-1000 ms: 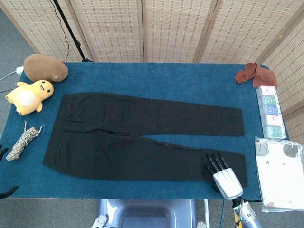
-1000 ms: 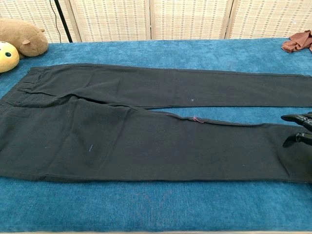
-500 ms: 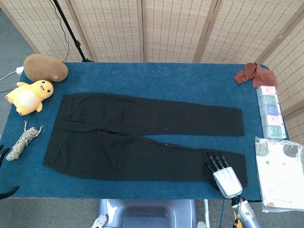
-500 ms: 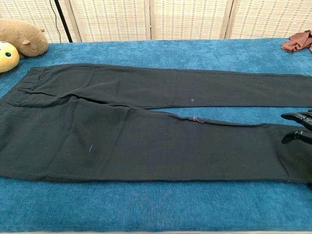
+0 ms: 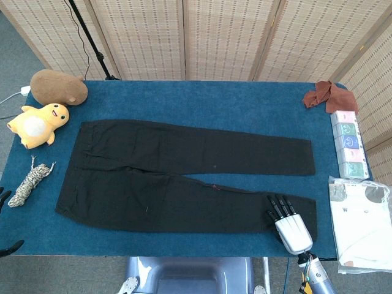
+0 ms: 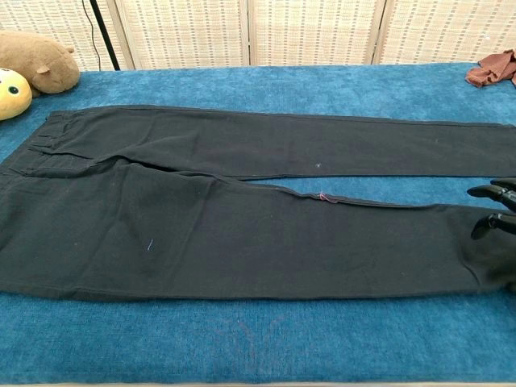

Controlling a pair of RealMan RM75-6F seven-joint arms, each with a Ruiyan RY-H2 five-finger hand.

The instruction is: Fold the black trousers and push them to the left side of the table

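The black trousers [image 5: 184, 165] lie spread flat on the blue table [image 5: 245, 104], waistband to the left and both legs running right. They fill most of the chest view too [image 6: 242, 201]. My right hand [image 5: 288, 220] is at the cuff end of the near leg, fingers stretched on top of the cloth and thumb hidden, holding that end. Its dark fingers [image 6: 493, 192] show at the chest view's right edge. Of my left hand [image 5: 8, 247] only dark tips show at the frame's lower left corner, spread apart and off the trousers.
A brown plush [image 5: 58, 87], a yellow plush [image 5: 38, 124] and a rope bundle [image 5: 29, 182] sit along the table's left side. At the right are a reddish cloth [image 5: 324, 95], a row of pastel boxes [image 5: 349, 144] and a bagged white garment [image 5: 362, 223].
The near edge of the near leg's cuff end has drawn back from the table's front edge under my right hand. The hand itself has barely shifted. The left hand is unchanged.
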